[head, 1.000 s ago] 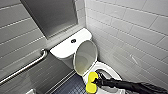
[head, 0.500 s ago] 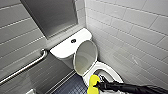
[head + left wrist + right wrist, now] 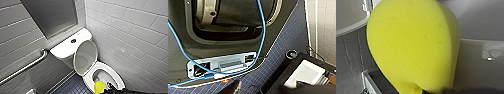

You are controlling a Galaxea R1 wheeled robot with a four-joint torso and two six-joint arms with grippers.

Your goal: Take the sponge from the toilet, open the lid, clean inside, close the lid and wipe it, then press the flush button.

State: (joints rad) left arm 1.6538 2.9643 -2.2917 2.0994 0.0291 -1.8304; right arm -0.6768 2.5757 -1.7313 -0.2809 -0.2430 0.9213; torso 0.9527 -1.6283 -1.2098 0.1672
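Note:
The white lid stands raised against the tank, and the bowl is open below it. The yellow sponge sits at the bowl's near rim, over the inner edge. My right gripper is shut on it, its dark arm coming in from the lower right. In the right wrist view the sponge looms large, with white porcelain behind it. The dark flush button lies in the middle of the white tank top. The left wrist view looks at my own base and the floor.
A metal grab bar runs along the grey tiled wall on the left. A white tiled wall stands close on the toilet's right. Dark blue floor tiles lie left of the bowl. A blue cable hangs across my base.
The sponge and my right arm have shifted a little to the right along the bowl's near rim. The lid has stayed up.

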